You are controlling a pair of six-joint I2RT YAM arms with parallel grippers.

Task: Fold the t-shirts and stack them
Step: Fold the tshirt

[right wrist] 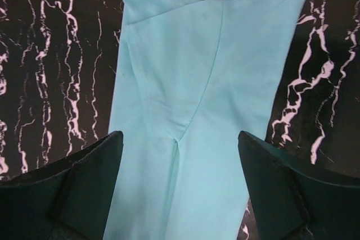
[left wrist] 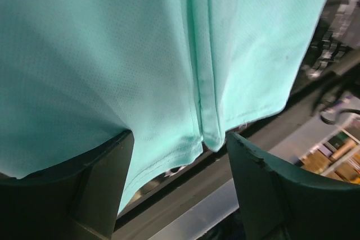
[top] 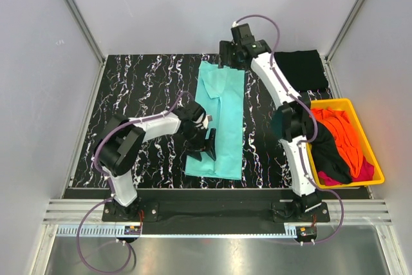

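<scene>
Top external: teal t-shirt [top: 222,120] folded lengthwise; left gripper [left wrist: 179,136] and right gripper [right wrist: 180,136] spread wide.

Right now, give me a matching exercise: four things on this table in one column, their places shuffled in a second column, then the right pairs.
Things
1. teal t-shirt
2. folded black t-shirt
3. orange t-shirt
4. yellow bin

Places
A. inside the bin
B. near right part of the table
C. far right corner
D. laid out lengthwise in the middle

Pairs: 1-D, 2-C, 3-A, 4-B
</scene>
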